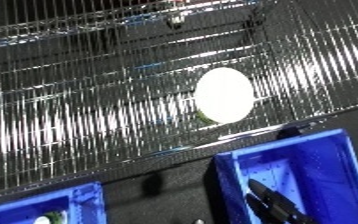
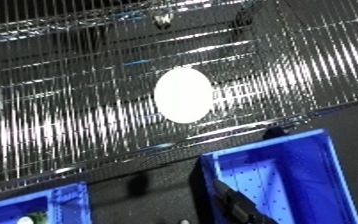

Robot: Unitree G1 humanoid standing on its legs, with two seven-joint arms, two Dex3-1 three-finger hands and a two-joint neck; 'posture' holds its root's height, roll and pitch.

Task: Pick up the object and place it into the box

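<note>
Right bin [image 1: 331,150] holds dark fingers [image 1: 269,200] (grip unreadable) — left bin [image 1: 78,200], something white [image 1: 42,220].

Shiny metal wire shelf [image 1: 87,110], glossy blue plastic bin [image 1: 335,165]
</note>
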